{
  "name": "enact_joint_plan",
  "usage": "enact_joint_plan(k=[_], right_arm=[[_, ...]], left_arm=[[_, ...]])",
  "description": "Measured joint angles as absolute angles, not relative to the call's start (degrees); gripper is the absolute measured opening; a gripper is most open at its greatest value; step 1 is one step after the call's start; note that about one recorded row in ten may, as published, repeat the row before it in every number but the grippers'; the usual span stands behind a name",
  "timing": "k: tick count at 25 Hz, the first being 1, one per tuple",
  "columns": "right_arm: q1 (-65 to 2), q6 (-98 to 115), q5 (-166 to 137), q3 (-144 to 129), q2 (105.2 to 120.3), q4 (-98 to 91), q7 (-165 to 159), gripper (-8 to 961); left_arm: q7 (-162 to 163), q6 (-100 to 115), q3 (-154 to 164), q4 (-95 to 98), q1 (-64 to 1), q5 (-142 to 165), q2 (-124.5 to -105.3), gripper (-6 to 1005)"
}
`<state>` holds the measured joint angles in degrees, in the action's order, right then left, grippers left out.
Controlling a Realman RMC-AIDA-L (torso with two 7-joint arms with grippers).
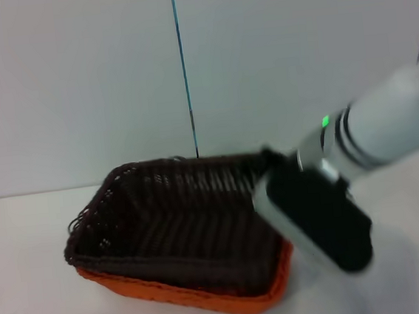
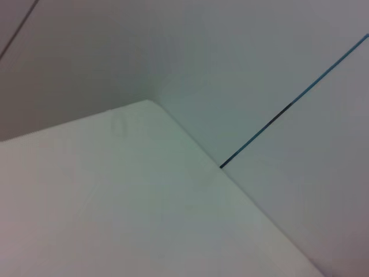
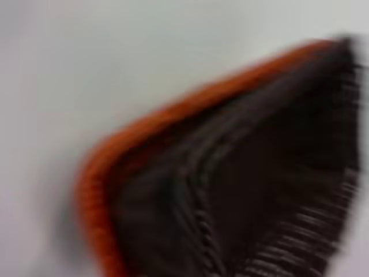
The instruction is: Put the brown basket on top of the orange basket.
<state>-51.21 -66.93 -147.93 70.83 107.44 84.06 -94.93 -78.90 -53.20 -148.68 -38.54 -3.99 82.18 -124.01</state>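
Note:
The brown basket (image 1: pixel 176 231) sits inside the orange basket (image 1: pixel 200 295), whose rim and front wall show below and around it on the white table. The brown basket rests slightly tilted, with its far side higher. My right gripper (image 1: pixel 274 169) is at the brown basket's far right corner, its black body over the right rim. The right wrist view shows the brown basket (image 3: pixel 248 196) close up, with the orange basket's rim (image 3: pixel 95 190) curving around it. My left gripper is out of view.
The white table (image 1: pixel 29 293) runs to a pale wall with a thin dark vertical seam (image 1: pixel 184 70). The left wrist view shows only the bare table (image 2: pixel 115 208) and the wall corner.

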Motion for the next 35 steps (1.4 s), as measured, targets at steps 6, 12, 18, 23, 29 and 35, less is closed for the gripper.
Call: enact_joint_plan(k=[6, 12, 18, 23, 29, 35], right_arm=[[-50.4, -58.8, -144.2, 81.0, 109.28, 83.7, -103.5, 893], [-49.4, -63.2, -145.4, 80.4, 112.04, 81.2, -104.3, 929], [-46.0, -55.9, -146.3, 82.9, 113.37, 83.6, -112.3, 893], [-42.6, -41.7, -145.1, 93.4, 116.75, 80.0, -130.3, 862], [-40.4, -37.8, -133.8, 102.9, 119.06, 73.6, -131.7, 795], [-34.6, -31.7, -126.0, 104.5, 119.24, 69.5, -135.3, 400]], left_arm=[[-78.8, -53.6, -148.8, -38.6, -4.7, 82.2, -123.84, 642], [-78.7, -53.2, -148.8, -40.0, -5.0, 82.4, -123.43, 642], [-78.0, -54.0, -149.0, -41.6, -3.6, 82.5, -123.61, 642], [-80.0, -53.6, -148.9, -41.0, -4.5, 82.6, -123.78, 642], [-86.6, -52.4, -149.0, -39.8, -6.8, 82.3, -123.84, 642], [-94.2, -51.5, -149.6, -38.8, -8.5, 81.7, -123.90, 642]])
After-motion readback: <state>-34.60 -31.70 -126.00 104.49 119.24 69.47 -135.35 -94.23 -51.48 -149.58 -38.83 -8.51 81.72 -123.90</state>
